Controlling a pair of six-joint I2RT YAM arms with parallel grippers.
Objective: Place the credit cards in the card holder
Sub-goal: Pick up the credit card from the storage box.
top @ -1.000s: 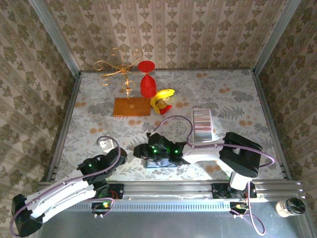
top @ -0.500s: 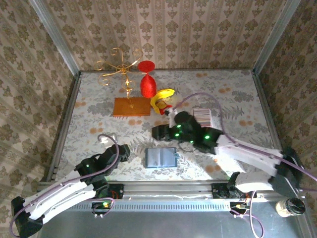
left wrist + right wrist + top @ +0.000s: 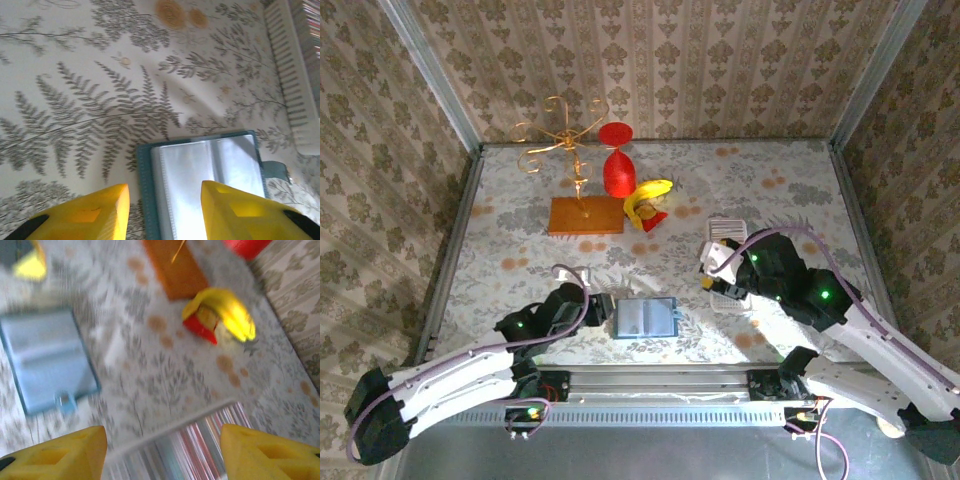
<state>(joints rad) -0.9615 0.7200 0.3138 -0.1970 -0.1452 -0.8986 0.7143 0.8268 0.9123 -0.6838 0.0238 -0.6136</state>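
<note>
A long white ribbed tray lies at the right of the table, also seen in the left wrist view [image 3: 287, 75]. Credit cards [image 3: 215, 440] stand on edge in it as coloured stripes. My right gripper [image 3: 712, 276] hovers open over the tray's near end, and its wrist view is blurred [image 3: 162, 440]. The card holder, a teal-blue pouch [image 3: 645, 318], lies open near the front, showing clear sleeves [image 3: 200, 170]. My left gripper [image 3: 605, 308] is open at the pouch's left edge, with one yellow finger on each side of that edge [image 3: 162, 200] and nothing held.
At the back stand a gold wire stand on an orange base [image 3: 585, 215], a red hourglass-shaped object [image 3: 615, 165] and a yellow and red toy [image 3: 648, 200]. Metal rails border the table, and patterned walls stand outside them.
My right arm has swung away from the pouch and to the right, over the tray. My left arm has reached right to the pouch's edge and its jaws have opened.
</note>
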